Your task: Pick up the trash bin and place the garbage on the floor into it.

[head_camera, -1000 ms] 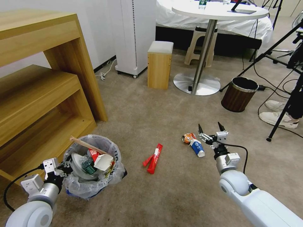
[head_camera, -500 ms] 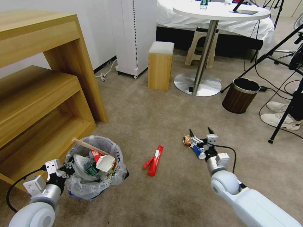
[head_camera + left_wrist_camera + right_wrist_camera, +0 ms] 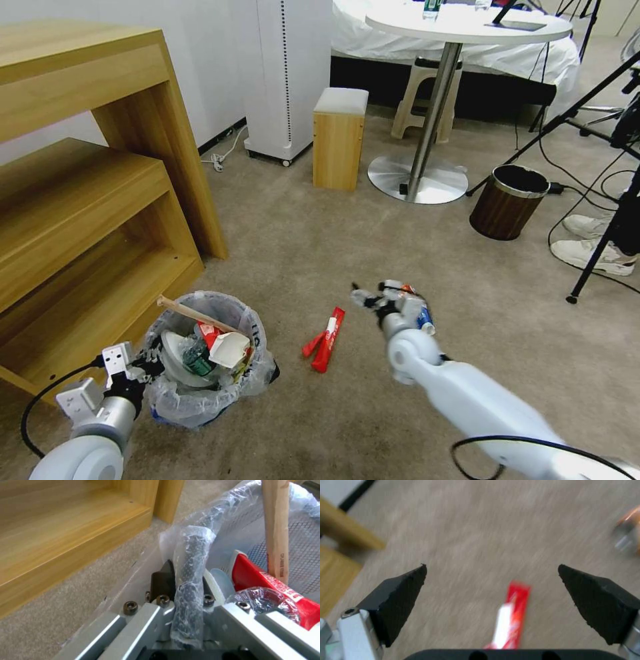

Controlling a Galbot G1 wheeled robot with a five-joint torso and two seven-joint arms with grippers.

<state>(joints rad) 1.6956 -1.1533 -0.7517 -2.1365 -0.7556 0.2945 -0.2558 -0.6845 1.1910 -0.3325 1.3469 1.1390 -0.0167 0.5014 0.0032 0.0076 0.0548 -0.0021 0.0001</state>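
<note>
- Progress check: your left gripper (image 3: 181, 590) clamps the trash bin (image 3: 200, 407) rim, bin loaded, beside the wooden shelf (image 3: 87, 220).
- Your right gripper (image 3: 493, 600), wide open and empty, hangs over the red packet (image 3: 327, 339); paper cup (image 3: 421, 313) also left on the floor (image 3: 333, 233).

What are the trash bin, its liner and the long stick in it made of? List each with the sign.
Trash bin: seemingly dark metal mesh, its grid showing through the bag.
Liner: thin translucent plastic, crinkled and glossy, clamped in the left tool.
Stick: pale wood, matte, grain visible.
</note>
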